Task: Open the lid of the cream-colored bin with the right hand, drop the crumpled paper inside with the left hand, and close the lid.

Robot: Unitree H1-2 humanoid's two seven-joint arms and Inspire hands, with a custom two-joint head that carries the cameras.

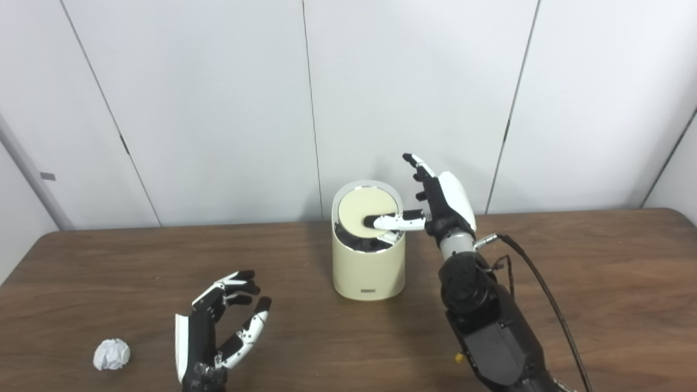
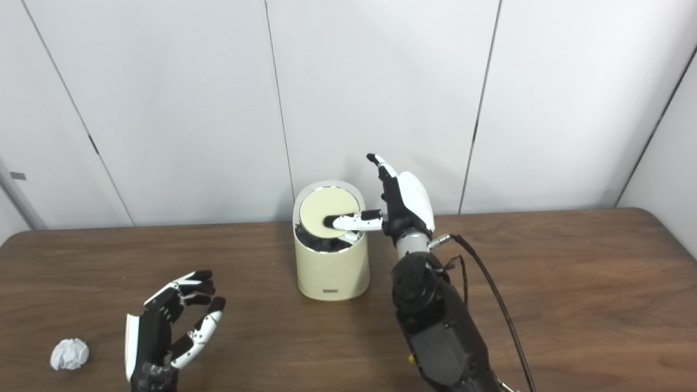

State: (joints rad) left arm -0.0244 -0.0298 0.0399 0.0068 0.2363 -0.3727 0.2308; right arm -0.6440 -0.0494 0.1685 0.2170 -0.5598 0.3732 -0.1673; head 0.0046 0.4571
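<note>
Left eye view, our right hand (image 1: pixel 444 204) unclenched, thumb on tilted lid (image 1: pixel 365 215) of cream bin (image 1: pixel 369 267), left hand (image 1: pixel 218 326) released, crumpled paper (image 1: pixel 111 354) leftward, brown wooden table (image 1: pixel 599 283), white panelled wall (image 1: pixel 218 109) behind.

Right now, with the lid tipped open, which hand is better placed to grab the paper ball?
Left. The left hand is open and empty, close to the crumpled paper on the table's near left. The right hand is across at the cream bin, its thumb on the tilted lid.

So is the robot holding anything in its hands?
No. The left hand is open and empty; the paper ball lies on the table. The right hand only presses a finger on the bin's lid.
</note>
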